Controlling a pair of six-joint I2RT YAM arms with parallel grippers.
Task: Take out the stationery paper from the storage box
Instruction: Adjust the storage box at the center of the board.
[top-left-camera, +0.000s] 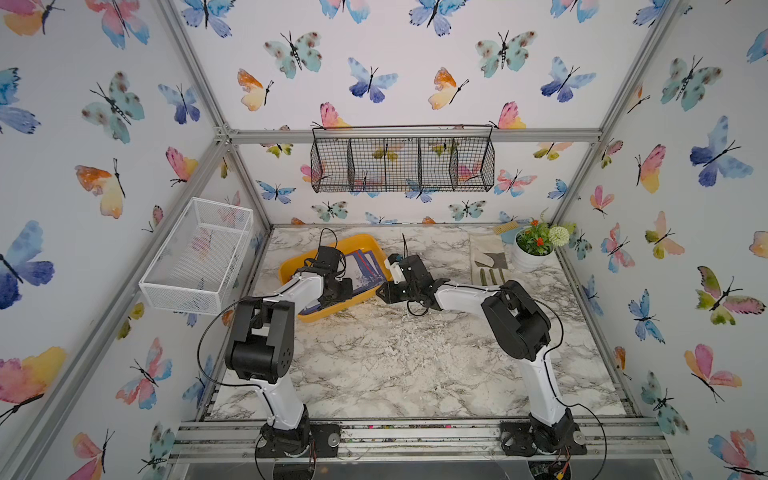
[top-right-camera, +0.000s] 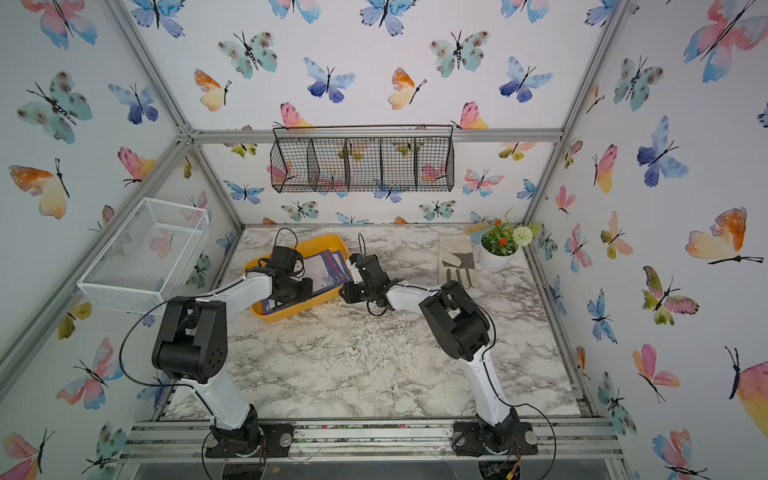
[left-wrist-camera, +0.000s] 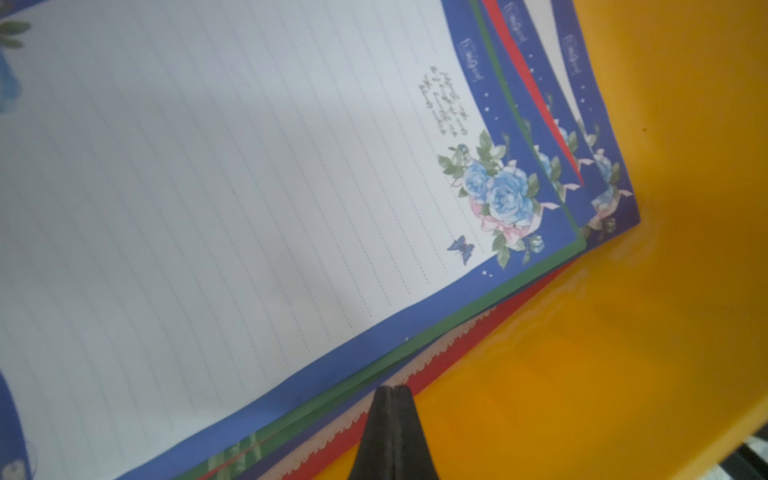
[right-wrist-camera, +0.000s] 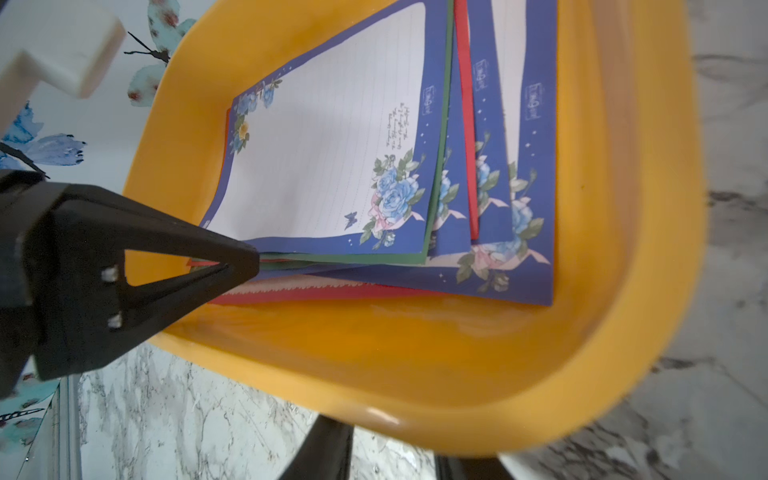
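Inside storage box (top-left-camera: 356, 241), stationery paper (top-left-camera: 365, 266) diagonal, near-left to far-right; left claw (left-wrist-camera: 388, 390) clenched, right claw (top-left-camera: 381, 292) released

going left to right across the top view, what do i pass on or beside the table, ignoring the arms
white mesh basket → storage box, holding the stationery paper → gloves → flower pot
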